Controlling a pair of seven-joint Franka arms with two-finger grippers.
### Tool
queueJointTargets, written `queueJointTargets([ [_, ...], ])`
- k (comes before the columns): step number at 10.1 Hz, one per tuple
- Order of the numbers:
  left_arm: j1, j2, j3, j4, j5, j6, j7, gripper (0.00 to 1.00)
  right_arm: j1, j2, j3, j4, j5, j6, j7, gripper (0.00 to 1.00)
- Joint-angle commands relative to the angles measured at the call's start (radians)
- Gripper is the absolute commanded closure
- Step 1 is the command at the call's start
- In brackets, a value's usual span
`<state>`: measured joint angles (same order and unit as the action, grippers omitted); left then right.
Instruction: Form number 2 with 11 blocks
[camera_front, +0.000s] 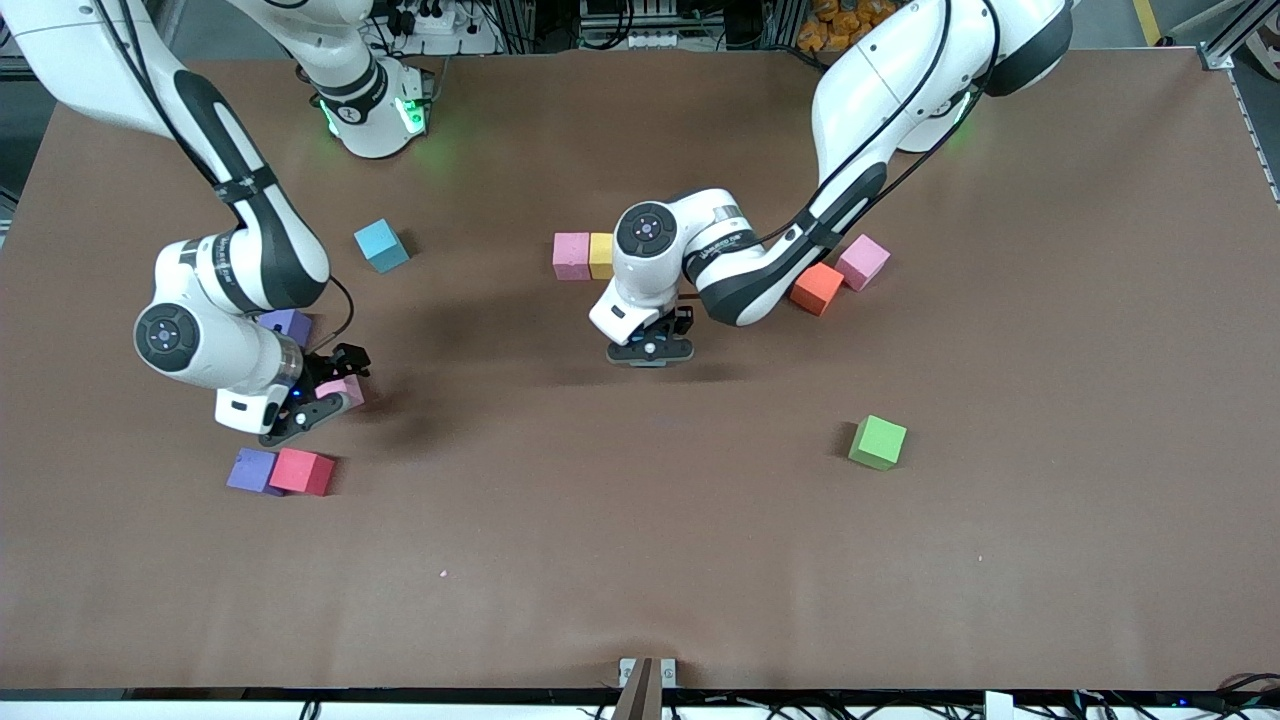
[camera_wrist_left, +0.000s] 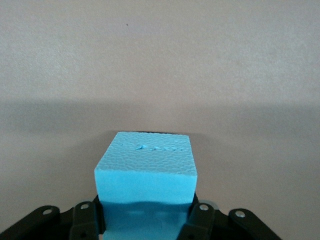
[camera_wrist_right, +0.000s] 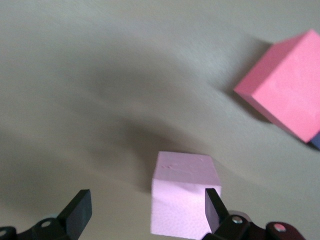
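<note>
1. Left gripper (camera_wrist_left: 145, 220): pinching a light blue block (camera_wrist_left: 146, 172) between both fingers; up over the bare table (camera_front: 640, 560).
2. Right gripper (camera_wrist_right: 145, 207): spread wide; pale pink block (camera_wrist_right: 184, 197) below the fingers, not touched yet; red block (camera_wrist_right: 287, 85) near.

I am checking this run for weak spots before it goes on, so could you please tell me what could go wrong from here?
1. The left hand, shut on a blue block, grips it only at one end, so it might tilt or slip on placing.
2. The right hand is open above a pink block, off-centre, one finger nearly over it; closing might push it askew.
3. The red block and purple block lie close by; the right hand could knock them.
</note>
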<state>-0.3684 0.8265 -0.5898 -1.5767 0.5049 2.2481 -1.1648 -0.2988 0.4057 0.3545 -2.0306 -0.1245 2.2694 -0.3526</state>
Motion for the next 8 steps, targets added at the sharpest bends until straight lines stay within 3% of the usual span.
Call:
queueJointTargets([
  [1, -0.006, 0.003, -0.005, 0.012, -0.035, -0.022, 0.027, 0.63, -0.077, -0.013, 0.021, -0.037, -0.015, 0.03, -0.05, 0.0],
  [4, -0.027, 0.009, -0.007, 0.012, -0.057, -0.022, 0.027, 0.63, -0.095, 0.011, 0.017, -0.136, -0.015, 0.233, -0.057, 0.0],
  [8, -0.037, 0.011, -0.005, 0.003, -0.062, -0.022, 0.027, 0.62, -0.102, 0.015, 0.018, -0.164, -0.015, 0.262, -0.035, 0.0],
])
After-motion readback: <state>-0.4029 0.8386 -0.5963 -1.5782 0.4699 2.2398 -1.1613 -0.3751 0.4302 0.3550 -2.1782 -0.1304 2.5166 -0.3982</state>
